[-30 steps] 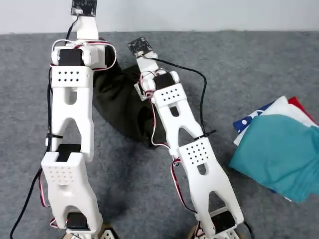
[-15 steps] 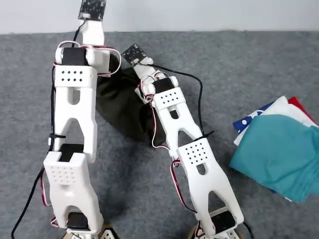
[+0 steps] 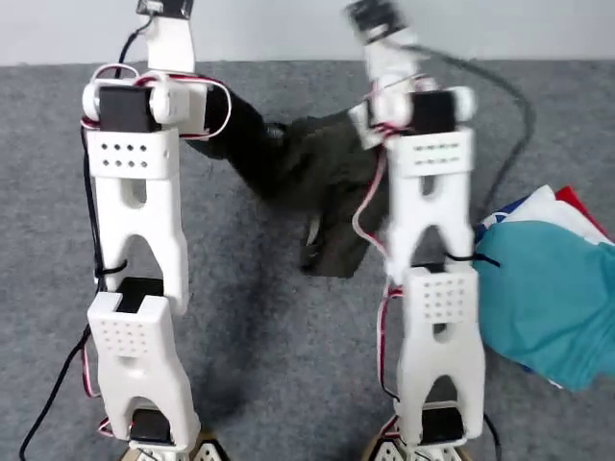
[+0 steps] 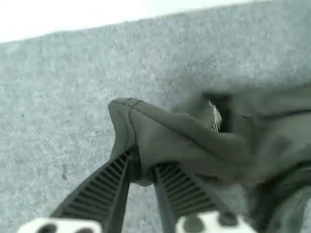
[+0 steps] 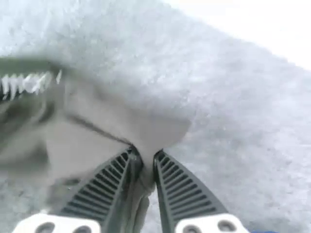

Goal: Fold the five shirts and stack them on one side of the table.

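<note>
A dark olive shirt [image 3: 312, 182] hangs stretched between the two arms over the far middle of the grey table. My left gripper [image 4: 141, 167] is shut on one bunched edge of the dark shirt [image 4: 204, 141]. My right gripper [image 5: 144, 162] is shut on another edge of the dark shirt [image 5: 87, 136], at the far centre-right. Part of the cloth sags down to the table between the arms. A pile of folded shirts with a teal one [image 3: 553, 288] on top lies at the right edge.
White, blue and red shirt edges [image 3: 538, 206] peek out from under the teal one. The grey carpet-like table surface [image 3: 269, 355] lies open between the two arm bases and at the far right. A white wall borders the far edge.
The right arm has swung to the right and away from the left arm, pulling the dark shirt out wide. The shirt went from a bunched heap to a stretched span.
</note>
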You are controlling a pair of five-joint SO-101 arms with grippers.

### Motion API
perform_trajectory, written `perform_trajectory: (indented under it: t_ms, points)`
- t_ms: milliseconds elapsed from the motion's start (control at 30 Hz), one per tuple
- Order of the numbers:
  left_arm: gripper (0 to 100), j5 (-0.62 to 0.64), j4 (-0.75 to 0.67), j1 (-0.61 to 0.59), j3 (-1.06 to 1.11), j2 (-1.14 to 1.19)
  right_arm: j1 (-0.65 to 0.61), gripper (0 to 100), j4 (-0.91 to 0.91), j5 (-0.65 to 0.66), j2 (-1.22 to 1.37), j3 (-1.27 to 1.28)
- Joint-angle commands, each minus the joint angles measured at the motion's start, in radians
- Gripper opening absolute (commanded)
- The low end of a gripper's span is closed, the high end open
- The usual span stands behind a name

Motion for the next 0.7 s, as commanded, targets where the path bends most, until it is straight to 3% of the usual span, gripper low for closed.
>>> perform_trajectory:
  t_ms: [0, 133, 433, 667]
  points:
    - [1, 0.008, 0.021, 0.003, -0.081, -0.020, 0.010, 0.9, 0.047, -0.012, -0.220, 0.086]
    - [1, 0.008, 0.021, 0.008, -0.104, -0.021, -0.024, 0.9, 0.047, -0.005, -0.432, 0.391]
    - [1, 0.008, 0.021, 0.008, 0.012, -0.173, -0.010, 1.0, 0.027, 0.133, -1.009, 1.453]
    - [1, 0.006, 0.003, 0.002, 0.180, -0.222, 0.065, 1.0, -0.338, 0.135, -1.389, 1.645]
